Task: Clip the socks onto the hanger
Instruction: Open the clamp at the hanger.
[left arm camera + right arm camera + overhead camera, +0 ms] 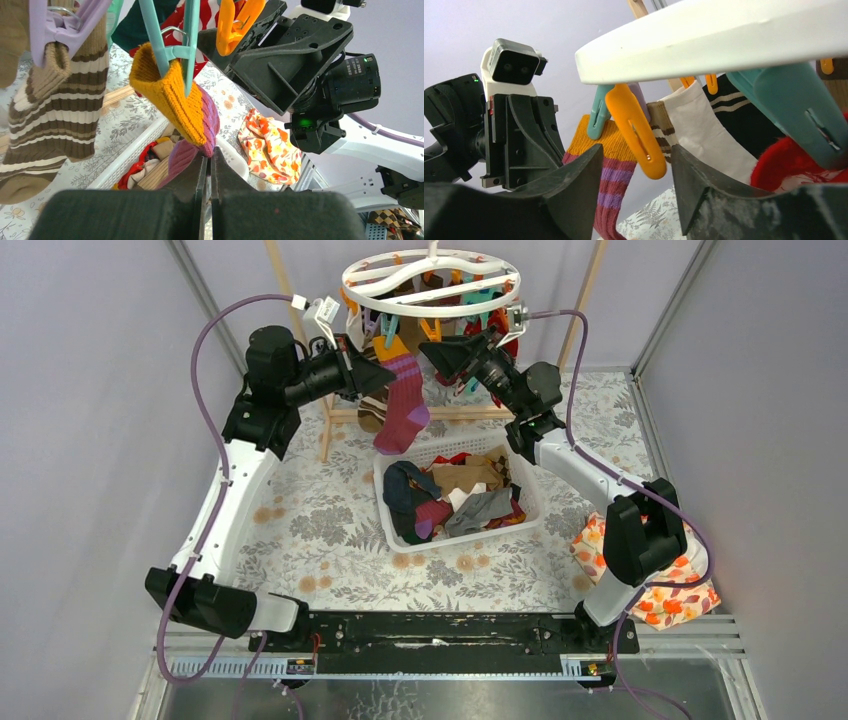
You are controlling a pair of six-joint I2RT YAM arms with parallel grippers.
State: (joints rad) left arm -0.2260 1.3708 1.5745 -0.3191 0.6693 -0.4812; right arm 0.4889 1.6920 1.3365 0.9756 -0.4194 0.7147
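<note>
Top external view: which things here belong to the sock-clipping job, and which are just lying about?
Job in hand:
- hanger
- magenta striped sock, already clipped to it
- loose socks waiting in the white basket

Lying about:
- floral cloth by the right arm's base
- wooden frame behind the basket

I'm holding the left arm point(225, 500) and the right arm point(585, 470) raised and bent inward, wrists facing each other. The left gripper point(382, 375) is sitting with its fingers point(200, 175) pressed nearly together, while the right gripper point(636, 190) is about half open.
</note>
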